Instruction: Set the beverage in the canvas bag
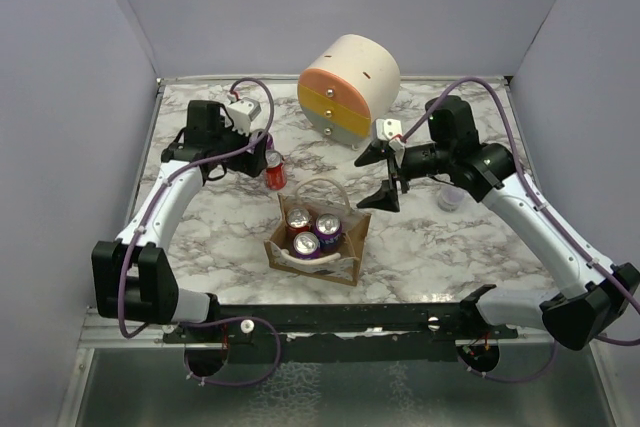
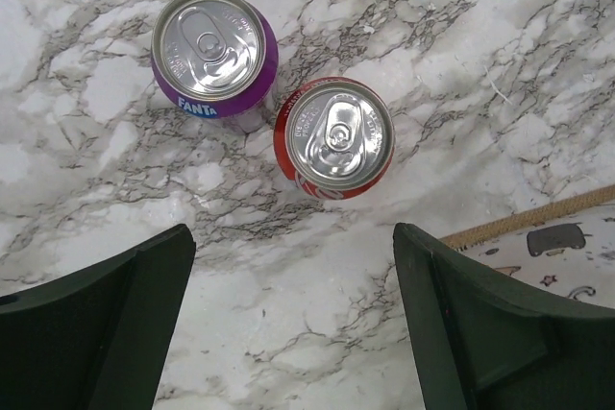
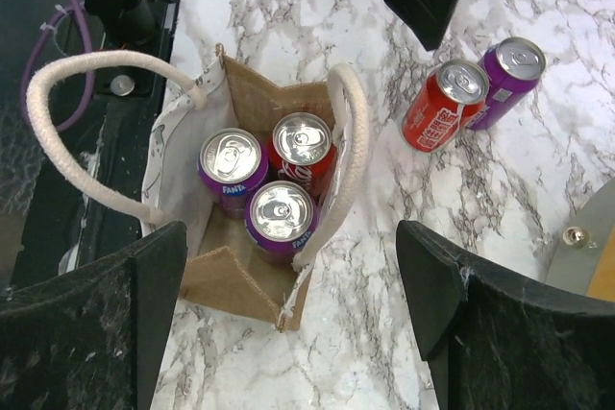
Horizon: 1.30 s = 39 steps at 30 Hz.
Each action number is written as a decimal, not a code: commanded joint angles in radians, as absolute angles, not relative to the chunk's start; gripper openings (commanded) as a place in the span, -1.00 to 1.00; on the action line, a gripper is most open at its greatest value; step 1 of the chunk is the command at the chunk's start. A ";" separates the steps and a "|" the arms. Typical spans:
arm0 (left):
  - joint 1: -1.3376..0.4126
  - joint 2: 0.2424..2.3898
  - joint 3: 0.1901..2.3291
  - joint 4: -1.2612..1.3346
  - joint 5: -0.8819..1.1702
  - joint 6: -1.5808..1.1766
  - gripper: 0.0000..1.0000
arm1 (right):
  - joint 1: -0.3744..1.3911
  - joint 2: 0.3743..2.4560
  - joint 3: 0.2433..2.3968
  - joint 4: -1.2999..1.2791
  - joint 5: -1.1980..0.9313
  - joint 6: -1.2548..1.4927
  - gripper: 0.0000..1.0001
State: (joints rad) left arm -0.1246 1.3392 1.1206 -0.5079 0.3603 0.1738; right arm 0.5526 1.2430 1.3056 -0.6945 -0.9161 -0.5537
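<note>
The tan canvas bag (image 1: 357, 239) stands upright near the table's front middle with three cans in it: two purple Fanta (image 3: 233, 165) and one red cola (image 3: 303, 146). Left of the bag, a red can (image 2: 334, 136) and a purple can (image 2: 211, 50) stand upright side by side on the marble, touching. My left gripper (image 2: 293, 237) hovers above the table just short of these two cans, jaws wide open and empty. My right gripper (image 3: 291, 232) hangs open above the bag's right side (image 3: 259, 93), holding nothing. In the top view it (image 1: 378, 177) sits right of the bag's handles.
A round cream, orange and yellow drawer cabinet (image 1: 348, 85) stands at the back middle. A small clear cup (image 1: 452, 197) sits under the right arm. Grey walls enclose three sides of the marble table (image 1: 430, 247).
</note>
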 commanded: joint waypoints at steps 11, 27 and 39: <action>-0.250 1.485 1.060 -0.240 0.254 0.092 0.85 | 0.544 1.274 1.293 -0.646 -0.941 -0.546 0.78; -0.304 1.553 1.039 -0.198 0.215 0.119 0.32 | 0.544 1.264 1.194 -0.674 -0.825 -0.534 0.78; -0.303 1.344 1.064 -0.371 0.322 0.316 -1.00 | 0.610 1.285 1.026 -0.460 -0.642 -0.298 0.85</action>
State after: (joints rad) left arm -0.2970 1.4765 1.0210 -0.3031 0.2691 0.2169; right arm 0.5678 1.2663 1.0481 -0.5747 -0.7498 -0.4034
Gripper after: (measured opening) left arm 0.666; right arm 0.918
